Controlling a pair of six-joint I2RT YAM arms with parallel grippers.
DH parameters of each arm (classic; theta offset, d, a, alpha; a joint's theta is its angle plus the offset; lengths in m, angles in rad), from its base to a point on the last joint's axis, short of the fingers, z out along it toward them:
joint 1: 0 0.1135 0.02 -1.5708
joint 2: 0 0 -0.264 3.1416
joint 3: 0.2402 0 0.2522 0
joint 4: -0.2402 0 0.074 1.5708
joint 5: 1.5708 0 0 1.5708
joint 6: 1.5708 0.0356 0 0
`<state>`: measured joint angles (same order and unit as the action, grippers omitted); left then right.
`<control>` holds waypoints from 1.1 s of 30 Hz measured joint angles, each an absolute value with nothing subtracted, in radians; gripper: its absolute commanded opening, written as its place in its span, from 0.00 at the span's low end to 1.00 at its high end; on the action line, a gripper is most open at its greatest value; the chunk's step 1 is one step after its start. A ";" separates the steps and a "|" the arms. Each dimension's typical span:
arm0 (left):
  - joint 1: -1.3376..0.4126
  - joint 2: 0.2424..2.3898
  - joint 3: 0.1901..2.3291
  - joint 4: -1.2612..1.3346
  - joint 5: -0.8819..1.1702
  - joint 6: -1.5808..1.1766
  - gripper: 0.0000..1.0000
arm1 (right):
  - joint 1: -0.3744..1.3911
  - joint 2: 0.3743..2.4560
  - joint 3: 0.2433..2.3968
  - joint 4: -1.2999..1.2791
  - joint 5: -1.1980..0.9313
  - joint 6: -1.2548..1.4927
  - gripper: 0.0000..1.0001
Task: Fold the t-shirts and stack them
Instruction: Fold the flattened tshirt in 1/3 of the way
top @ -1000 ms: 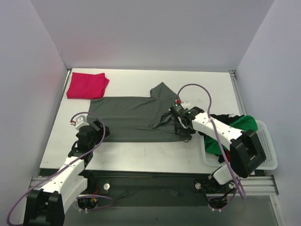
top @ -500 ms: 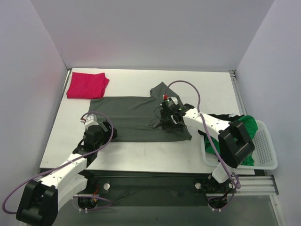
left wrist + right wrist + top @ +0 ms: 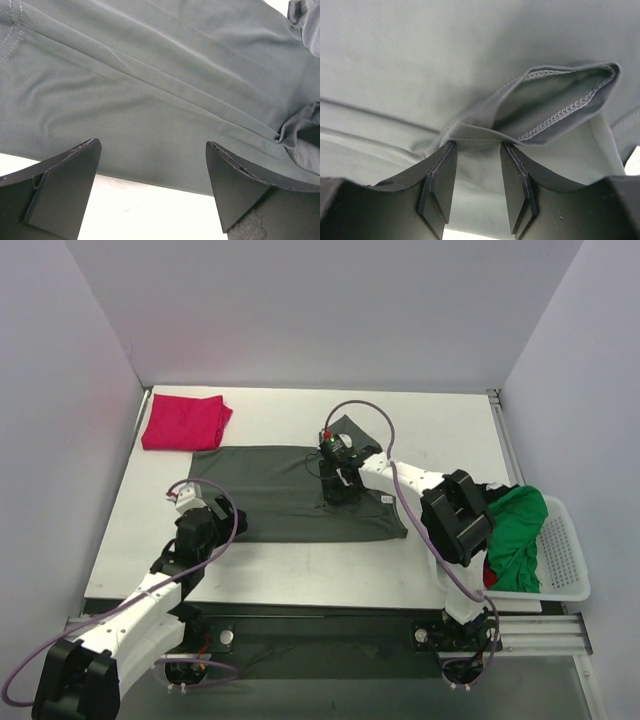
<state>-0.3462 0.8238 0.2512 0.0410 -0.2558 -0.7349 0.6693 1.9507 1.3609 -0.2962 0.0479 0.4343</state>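
A dark grey-green t-shirt [image 3: 270, 490] lies spread flat mid-table. My right gripper [image 3: 335, 485] sits on its right half, fingers apart at a bunched fold of the sleeve hem [image 3: 540, 100], which spans both fingertips [image 3: 477, 150]. Low over the shirt's near left edge [image 3: 150, 100], my left gripper [image 3: 222, 520] hangs wide open, with bare table showing between its fingers [image 3: 152, 165]. A folded magenta-red t-shirt [image 3: 185, 422] rests at the far left corner. A bright green t-shirt [image 3: 515, 530] is heaped in the basket.
A white plastic basket [image 3: 565, 560] stands at the near right table edge, with a bit of red cloth [image 3: 487, 575] under the green one. Grey walls close in the table on three sides.
My right gripper has travelled left and away across the shirt. The left gripper has crept toward the shirt's near edge, still open.
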 measured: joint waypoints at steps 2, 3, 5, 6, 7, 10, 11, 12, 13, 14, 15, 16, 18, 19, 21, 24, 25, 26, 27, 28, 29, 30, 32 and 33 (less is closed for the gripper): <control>-0.347 0.817 0.251 0.034 -0.257 -0.735 0.97 | 0.669 1.974 1.403 -0.299 0.047 0.425 0.40; -0.347 0.813 0.251 0.031 -0.258 -0.735 0.97 | 0.669 1.991 1.432 -0.297 0.044 0.418 0.40; -0.348 0.808 0.251 0.027 -0.258 -0.734 0.97 | 0.670 2.016 1.471 -0.291 0.036 0.409 0.40; -0.348 0.804 0.251 0.024 -0.259 -0.733 0.97 | 0.671 2.026 1.487 -0.286 0.031 0.403 0.40; -0.348 0.799 0.251 0.020 -0.259 -0.731 0.97 | 0.675 2.030 1.494 -0.284 0.027 0.398 0.40; -0.350 0.785 0.251 0.008 -0.264 -0.728 0.97 | 0.681 2.032 1.498 -0.284 0.020 0.388 0.40; -0.350 0.783 0.251 0.006 -0.265 -0.728 0.97 | 0.685 2.032 1.498 -0.284 0.019 0.387 0.39; -0.350 0.781 0.251 0.004 -0.266 -0.728 0.97 | 0.689 2.032 1.498 -0.284 0.019 0.385 0.40; -0.350 0.780 0.251 0.003 -0.266 -0.728 0.97 | 0.696 2.030 1.496 -0.283 0.019 0.383 0.40; -0.350 0.781 0.251 0.002 -0.267 -0.728 0.97 | 0.698 2.022 1.488 -0.279 0.019 0.381 0.40; -0.350 0.781 0.251 0.002 -0.267 -0.727 0.97 | 0.702 2.008 1.472 -0.273 0.019 0.380 0.40; -0.351 0.782 0.251 0.003 -0.266 -0.725 0.97 | 0.704 1.987 1.449 -0.272 0.019 0.380 0.40; -0.351 0.788 0.251 0.006 -0.263 -0.720 0.97 | 0.709 1.933 1.400 -0.271 0.018 0.381 0.41; -0.351 0.793 0.251 0.009 -0.257 -0.719 0.97 | 0.713 1.899 1.370 -0.268 0.017 0.383 0.42; -0.352 0.809 0.251 0.021 -0.248 -0.713 0.97 | 0.715 1.814 1.302 -0.255 0.012 0.391 0.43; -0.359 0.836 0.251 0.041 -0.243 -0.701 0.97 | 0.715 1.715 1.232 -0.239 0.010 0.400 0.43; -0.363 0.846 0.251 0.046 -0.242 -0.696 0.97 | 0.715 1.691 1.210 -0.228 0.010 0.403 0.43; -0.367 0.857 0.251 0.054 -0.242 -0.694 0.97 | 0.714 1.674 1.191 -0.218 0.008 0.408 0.43; -0.371 0.868 0.251 0.063 -0.241 -0.692 0.97 | 0.714 1.663 1.169 -0.203 0.001 0.413 0.43; -0.373 0.879 0.251 0.072 -0.239 -0.691 0.97 | 0.714 1.658 1.145 -0.187 -0.007 0.419 0.43; -0.374 0.888 0.251 0.079 -0.238 -0.690 0.97 | 0.714 1.658 1.124 -0.176 -0.014 0.424 0.43; -0.374 0.899 0.251 0.089 -0.236 -0.690 0.97 | 0.712 1.662 1.102 -0.163 -0.023 0.430 0.43; -0.377 0.923 0.251 0.118 -0.235 -0.689 0.97 | 0.708 1.670 1.060 -0.144 -0.039 0.444 0.43; -0.378 0.934 0.251 0.131 -0.235 -0.687 0.97 | 0.707 1.677 1.045 -0.141 -0.046 0.449 0.43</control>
<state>-0.3779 0.9340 0.2512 0.1314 -0.2352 -0.6872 0.7074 1.6772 1.0447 -0.1410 -0.0456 0.4488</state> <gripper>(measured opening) 0.974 0.430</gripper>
